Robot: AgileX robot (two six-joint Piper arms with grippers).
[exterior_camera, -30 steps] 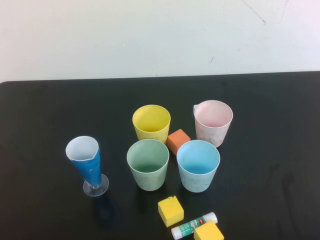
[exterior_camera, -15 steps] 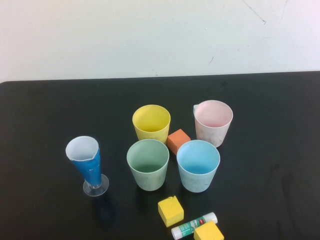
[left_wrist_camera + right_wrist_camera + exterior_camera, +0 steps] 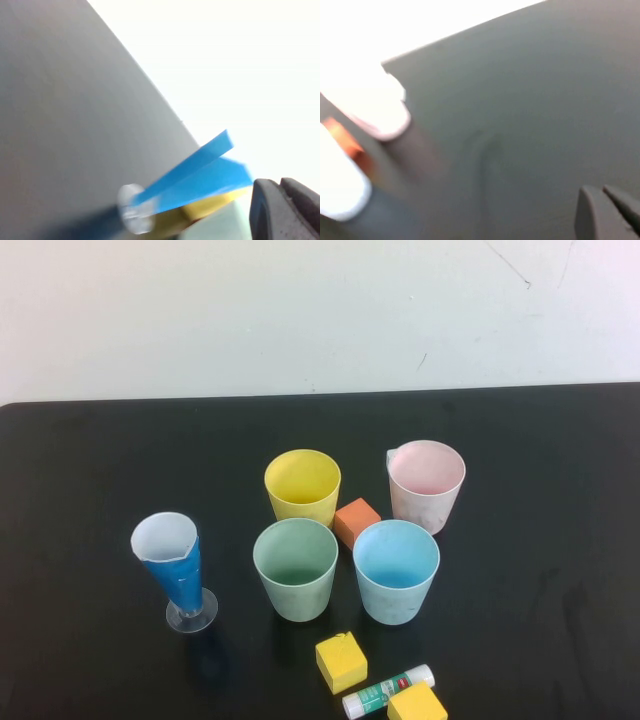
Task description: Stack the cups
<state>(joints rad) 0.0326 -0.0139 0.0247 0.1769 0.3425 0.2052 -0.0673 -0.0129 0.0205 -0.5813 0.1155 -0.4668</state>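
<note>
Four plain tapered cups stand upright and open-mouthed near the middle of the black tabletop (image 3: 90, 470), each apart from the others, none nested. The yellow cup (image 3: 302, 487) and the pink cup (image 3: 427, 485) are toward the far edge; the green cup (image 3: 295, 568) and the light blue cup (image 3: 396, 571) stand nearer the robot's edge. An orange block (image 3: 357, 521) sits in the gap among all four, just beside the yellow and blue cups.

Toward the left edge stands a tall blue-and-white conical cup (image 3: 172, 565) on a clear foot. Near the robot's edge lie a yellow block (image 3: 341, 661), a glue stick (image 3: 388, 691) and a second yellow block (image 3: 417, 705), which the frame cuts off.

Nothing on the tabletop has shifted since the earlier frames; every cup and block lies where it was.

Neither arm shows in the high view. The left hand (image 3: 282, 207) appears only as a dark corner in its wrist view, fingers pressed together on nothing, near the conical cup's rim. The right hand (image 3: 607, 212) is likewise a dark corner over bare tabletop, pressed together and empty; pale blurred shapes and an orange smear at the picture's edge are too soft to name.
</note>
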